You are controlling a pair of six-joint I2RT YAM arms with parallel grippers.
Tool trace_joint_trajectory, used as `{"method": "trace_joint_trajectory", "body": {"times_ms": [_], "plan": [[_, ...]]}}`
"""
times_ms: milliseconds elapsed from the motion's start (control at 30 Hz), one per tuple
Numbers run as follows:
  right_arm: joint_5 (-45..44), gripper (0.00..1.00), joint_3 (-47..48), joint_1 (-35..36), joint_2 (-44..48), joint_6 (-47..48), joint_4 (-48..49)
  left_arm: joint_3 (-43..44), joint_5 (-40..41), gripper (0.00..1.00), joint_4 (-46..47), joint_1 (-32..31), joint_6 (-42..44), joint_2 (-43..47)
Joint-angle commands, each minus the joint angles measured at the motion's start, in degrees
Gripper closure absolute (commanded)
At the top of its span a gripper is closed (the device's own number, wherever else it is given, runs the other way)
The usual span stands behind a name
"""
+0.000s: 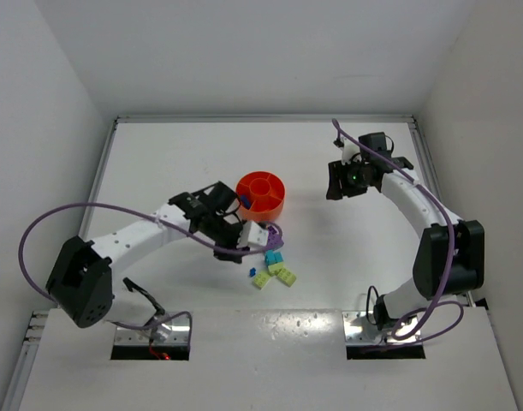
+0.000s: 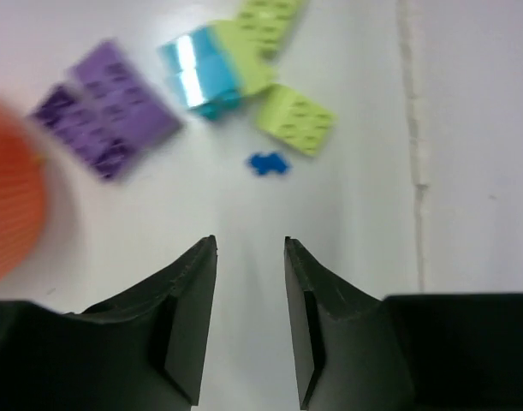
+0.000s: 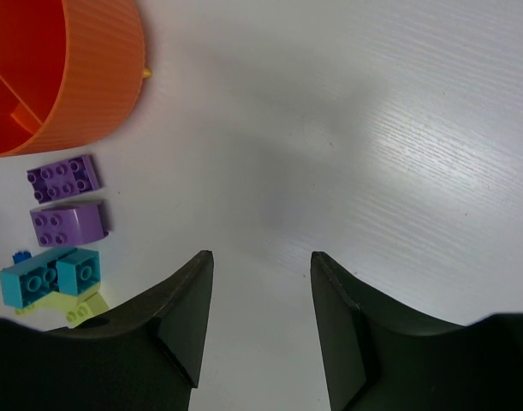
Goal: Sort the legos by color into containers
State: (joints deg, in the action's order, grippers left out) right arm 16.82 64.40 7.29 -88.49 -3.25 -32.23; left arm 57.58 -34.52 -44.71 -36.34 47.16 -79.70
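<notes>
The orange bowl (image 1: 263, 193) stands mid-table, and a small blue bit shows at its left rim. Just below it lie the loose legos: two purple bricks (image 3: 64, 178) (image 2: 107, 111), a teal brick (image 1: 274, 257) (image 2: 197, 77), yellow-green bricks (image 1: 284, 275) (image 2: 295, 120) and a tiny blue piece (image 2: 268, 163). My left gripper (image 1: 246, 247) (image 2: 250, 244) hangs open over bare table, short of the bricks, with nothing between its fingers. Its view is blurred. My right gripper (image 1: 334, 181) (image 3: 261, 257) is open and empty to the right of the bowl (image 3: 90, 77).
White walls close in the table on three sides. A raised seam (image 2: 413, 128) runs along the table below the bricks. Purple cables loop off both arms (image 1: 38, 227).
</notes>
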Motion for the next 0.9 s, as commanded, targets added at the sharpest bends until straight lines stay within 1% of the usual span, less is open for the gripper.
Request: {"method": "trace_joint_trajectory", "body": {"times_ms": [0,33,100,167,200,233,300,367,433,467,567,667,833,867], "plan": [[1.1,0.48,0.5,-0.2,1.9,-0.1,0.7,-3.4,-4.2,0.56,0.1,-5.1,7.5,3.3],[1.1,0.48,0.5,-0.2,1.9,-0.1,0.2,-5.0,-3.4,0.56,0.9,-7.8,7.5,3.3],[0.6,0.47,0.5,-0.2,1.9,-0.1,0.1,-6.1,-2.1,0.56,2.9,-9.8,7.5,3.3],[0.6,0.43,0.5,-0.2,1.9,-0.1,0.1,-7.0,-1.6,0.55,4.4,-11.9,6.9,2.8],[0.6,0.38,0.5,-0.2,1.9,-0.1,0.1,-7.8,-0.6,0.55,5.8,-12.6,6.9,2.8],[0.1,0.35,0.5,-0.2,1.9,-0.1,0.1,-8.4,-0.6,0.55,5.9,-13.1,6.9,2.3],[0.1,0.32,0.5,-0.2,1.9,-0.1,0.1,-8.4,0.8,0.55,6.5,-14.4,6.9,1.7],[0.1,0.31,0.5,-0.2,1.9,-0.1,0.1,-8.9,1.5,0.54,7.2,-15.7,7.4,0.3],[0.1,0.31,0.5,-0.2,1.9,-0.1,0.1,-8.9,2.7,0.54,8.5,-15.7,8.0,-0.3],[0.1,0.31,0.5,-0.2,1.9,-0.1,0.1,-9.4,2.7,0.51,8.5,-15.7,8.7,-0.9],[0.1,0.31,0.5,-0.2,1.9,-0.1,0.1,-9.4,4.0,0.50,10.1,-15.7,9.4,-2.0],[0.1,0.31,0.5,-0.2,1.9,-0.1,0.1,-9.4,5.3,0.50,11.3,-15.7,9.4,-2.7],[0.1,0.31,0.5,-0.2,1.4,-0.1,0.1,-9.4,5.9,0.50,11.8,-15.7,11.9,-5.4],[0.1,0.31,0.5,-0.2,1.4,-0.1,0.1,-8.8,5.9,0.49,11.8,-15.1,11.9,-5.4]]}}
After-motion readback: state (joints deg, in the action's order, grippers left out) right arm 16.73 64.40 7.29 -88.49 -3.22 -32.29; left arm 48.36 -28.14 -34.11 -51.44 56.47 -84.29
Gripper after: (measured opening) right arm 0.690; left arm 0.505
